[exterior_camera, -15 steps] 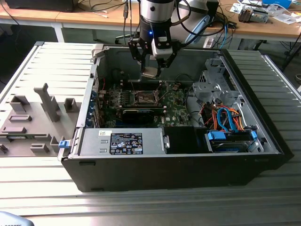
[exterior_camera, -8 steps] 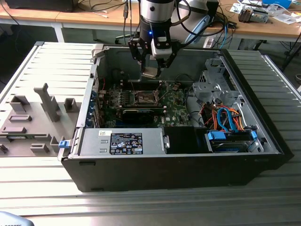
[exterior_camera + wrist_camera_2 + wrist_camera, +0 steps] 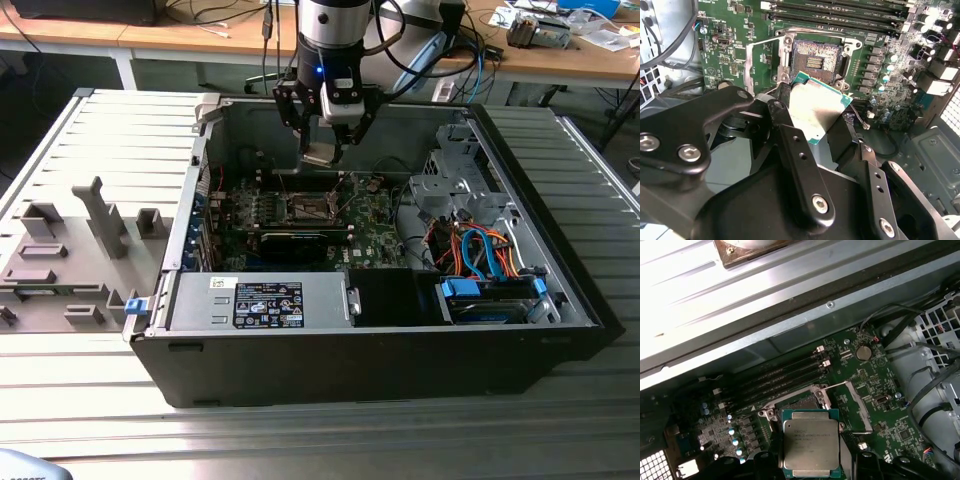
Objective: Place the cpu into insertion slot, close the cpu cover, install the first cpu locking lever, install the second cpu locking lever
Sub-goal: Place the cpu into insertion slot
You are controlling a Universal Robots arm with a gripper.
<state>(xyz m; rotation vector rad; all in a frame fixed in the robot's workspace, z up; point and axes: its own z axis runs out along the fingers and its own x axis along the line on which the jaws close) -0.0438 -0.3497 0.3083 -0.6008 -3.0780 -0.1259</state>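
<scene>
Black fingers (image 3: 784,111) of the gripper (image 3: 815,120) were clamped on opposite edges of the cpu (image 3: 815,105), square so no real long axis, tilted with its metal top facing the first wrist camera. It hung over the bare insertion slot (image 3: 815,57), apart from it, upper middle of the exterior view.
</scene>
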